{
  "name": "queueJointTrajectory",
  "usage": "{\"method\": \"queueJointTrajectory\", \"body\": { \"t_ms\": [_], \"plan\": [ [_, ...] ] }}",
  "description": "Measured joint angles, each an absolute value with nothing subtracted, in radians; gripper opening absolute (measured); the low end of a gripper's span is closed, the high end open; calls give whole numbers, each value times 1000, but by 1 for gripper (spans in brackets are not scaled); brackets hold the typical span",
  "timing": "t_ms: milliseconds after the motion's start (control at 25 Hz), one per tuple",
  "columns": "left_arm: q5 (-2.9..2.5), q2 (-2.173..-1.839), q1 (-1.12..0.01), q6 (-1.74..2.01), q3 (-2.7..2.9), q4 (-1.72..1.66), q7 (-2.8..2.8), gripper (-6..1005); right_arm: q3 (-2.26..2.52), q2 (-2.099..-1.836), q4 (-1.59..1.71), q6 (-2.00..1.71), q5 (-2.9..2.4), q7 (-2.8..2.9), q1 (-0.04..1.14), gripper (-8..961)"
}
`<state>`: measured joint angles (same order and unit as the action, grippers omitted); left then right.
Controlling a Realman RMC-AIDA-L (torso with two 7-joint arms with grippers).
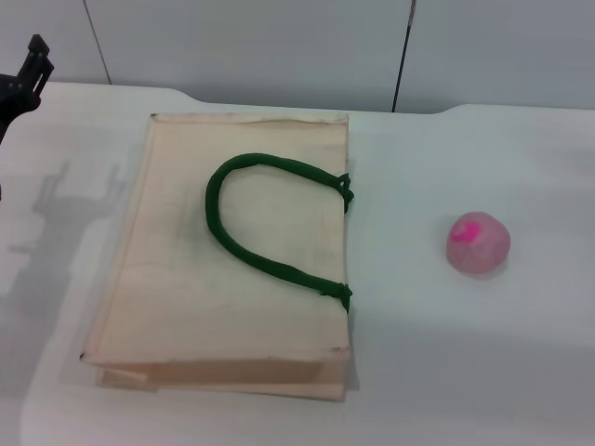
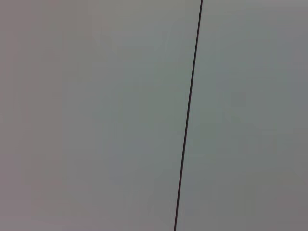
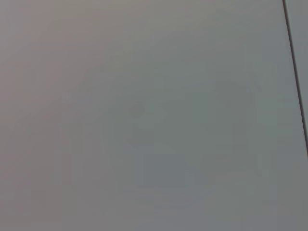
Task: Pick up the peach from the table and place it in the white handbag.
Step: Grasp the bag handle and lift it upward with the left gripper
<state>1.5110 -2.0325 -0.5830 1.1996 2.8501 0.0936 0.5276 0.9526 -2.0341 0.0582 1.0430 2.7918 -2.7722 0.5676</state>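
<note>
The peach (image 1: 479, 243), a small pale pink ball with a magenta patch on top, sits on the white table (image 1: 465, 372) at the right. The white handbag (image 1: 232, 260) lies flat at the table's centre-left, its dark green loop handle (image 1: 270, 223) resting on top, its opening facing the peach's side. Part of my left gripper (image 1: 23, 79) shows at the far left edge, well away from the bag and peach. My right gripper is out of view. Both wrist views show only a plain grey wall.
A grey panelled wall (image 1: 279, 46) with thin vertical seams stands behind the table's far edge. The left arm's shadow (image 1: 65, 214) falls on the table left of the bag.
</note>
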Motion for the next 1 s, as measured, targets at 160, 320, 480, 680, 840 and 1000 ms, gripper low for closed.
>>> {"method": "queueJointTrajectory", "body": {
  "t_ms": [160, 320, 480, 680, 840, 1000],
  "plan": [
    [1511, -2033, -583, 1200, 2850, 94, 528, 732, 953, -2034, 58, 1043, 2792, -2772, 568, 894],
    [1511, -2033, -583, 1200, 2850, 94, 528, 731, 952, -2034, 58, 1043, 2792, -2772, 568, 894],
    [1509, -2033, -583, 1200, 2852, 94, 532, 731, 951, -2034, 58, 1043, 2792, -2772, 568, 894],
    [1449, -2030, -590, 1199, 2860, 97, 619, 730, 951, -2030, 58, 1043, 2791, -2763, 563, 894],
    [1345, -2025, -612, 1200, 2862, 141, 797, 729, 963, -2024, 63, 1043, 2753, -2707, 563, 894],
    [1173, -2025, -650, 1219, 2861, 267, 1061, 729, 965, -2012, 101, 1037, 2633, -2587, 563, 894]
  ]
}}
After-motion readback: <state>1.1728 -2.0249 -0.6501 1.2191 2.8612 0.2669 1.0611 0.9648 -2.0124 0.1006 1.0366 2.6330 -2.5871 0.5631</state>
